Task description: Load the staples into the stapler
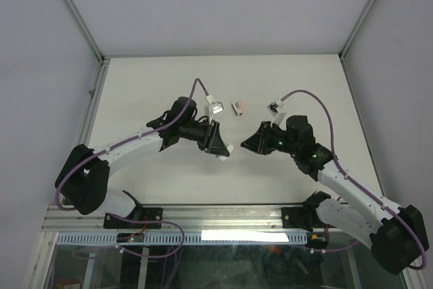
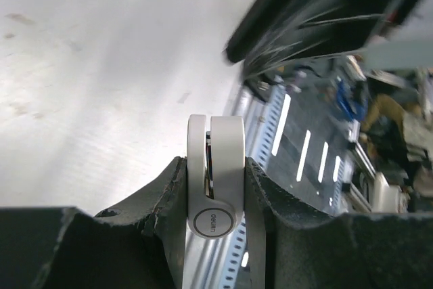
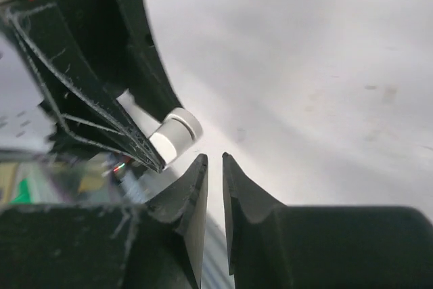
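My left gripper (image 1: 220, 145) (image 2: 215, 160) is shut on the stapler (image 2: 226, 167), which looks white-grey here and has a round logo disc at its near end. It is held above the table, its pale end (image 1: 224, 151) poking out of the jaws. My right gripper (image 1: 247, 145) (image 3: 214, 157) hangs just to the right of it, jaws a narrow slit apart with nothing visible between them. In the right wrist view the stapler's rounded end (image 3: 174, 133) sits just up and left of my fingertips. The staples' small red-and-white box (image 1: 237, 107) lies on the table behind both grippers; the strip itself cannot be made out.
The white table (image 1: 169, 79) is walled by pale panels on the left, back and right. A metal frame rail (image 1: 223, 216) runs along the near edge between the arm bases. Purple cables loop above both wrists.
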Tool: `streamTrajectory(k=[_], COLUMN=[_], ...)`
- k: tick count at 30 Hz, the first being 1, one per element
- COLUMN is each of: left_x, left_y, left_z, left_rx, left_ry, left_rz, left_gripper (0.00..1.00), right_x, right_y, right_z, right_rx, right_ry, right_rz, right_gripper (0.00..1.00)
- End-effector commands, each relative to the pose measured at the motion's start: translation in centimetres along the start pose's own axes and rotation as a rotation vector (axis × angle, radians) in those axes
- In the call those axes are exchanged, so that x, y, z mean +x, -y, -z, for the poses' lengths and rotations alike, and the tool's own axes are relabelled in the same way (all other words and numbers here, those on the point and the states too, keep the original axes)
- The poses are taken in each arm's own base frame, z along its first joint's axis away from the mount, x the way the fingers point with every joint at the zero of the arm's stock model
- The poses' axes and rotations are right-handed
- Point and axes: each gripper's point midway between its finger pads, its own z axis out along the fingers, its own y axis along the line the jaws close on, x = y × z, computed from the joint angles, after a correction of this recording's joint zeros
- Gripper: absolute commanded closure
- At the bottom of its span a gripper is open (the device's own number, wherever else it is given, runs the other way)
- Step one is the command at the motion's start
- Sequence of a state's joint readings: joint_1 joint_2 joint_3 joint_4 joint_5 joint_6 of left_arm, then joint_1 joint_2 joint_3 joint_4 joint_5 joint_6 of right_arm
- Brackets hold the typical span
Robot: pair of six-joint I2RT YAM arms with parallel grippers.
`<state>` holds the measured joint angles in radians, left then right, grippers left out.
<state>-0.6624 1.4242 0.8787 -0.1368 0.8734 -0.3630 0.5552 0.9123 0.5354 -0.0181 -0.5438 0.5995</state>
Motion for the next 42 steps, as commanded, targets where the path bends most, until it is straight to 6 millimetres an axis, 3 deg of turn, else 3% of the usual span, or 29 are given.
streamTrajectory(k=[1,4,9,15,17,19,24,28,32,37,42], left_x=[-0.7,0.0,0.9,1.4,1.5,1.5,1.0,0.5,1.0,2.2,2.4], left_y=[-7.1,-10.9,-14.9,-16.6,-16.9,-17.1,-16.5,-15.5,-14.7,-14.5,-14.8], left_z=[-1.1,-1.4,-1.7,-1.9,-1.7,-1.5,-1.3,-1.2,-1.1,-1.4,-2.1], left_rx=[-0.339,-0.534,-0.757,-0.865,-0.901,-0.931,-0.993,-1.035,-1.036,-1.009,-0.995], left_ry=[0.104,0.075,0.004,-0.038,-0.043,-0.045,-0.022,0.008,0.027,0.026,0.008], left_rz=[0.109,0.101,0.056,0.002,-0.009,-0.019,-0.070,-0.108,-0.086,-0.055,-0.057], left_gripper=[1.00,1.00,1.00,0.99,0.88,0.70,0.43,0.33,0.34,0.42,0.58], right_x=[-2.1,-1.7,-1.1,-1.0,-1.0,-0.9,-0.9,-1.0,-0.9,-0.7,-0.7], right_y=[6.8,7.4,7.7,7.7,7.8,7.9,7.9,7.9,8.0,8.3,8.2], right_z=[2.1,2.2,2.1,2.1,2.1,2.0,1.9,1.9,2.1,2.2,2.0], right_rx=[0.408,0.430,0.423,0.416,0.417,0.419,0.415,0.418,0.423,0.430,0.425], right_ry=[0.136,0.138,0.137,0.155,0.155,0.149,0.147,0.153,0.155,0.162,0.152], right_rz=[0.044,0.038,0.013,0.007,0.007,0.004,0.005,0.011,0.010,0.009,0.008], right_gripper=[0.82,0.82,0.81,0.80,0.80,0.80,0.79,0.78,0.78,0.78,0.78])
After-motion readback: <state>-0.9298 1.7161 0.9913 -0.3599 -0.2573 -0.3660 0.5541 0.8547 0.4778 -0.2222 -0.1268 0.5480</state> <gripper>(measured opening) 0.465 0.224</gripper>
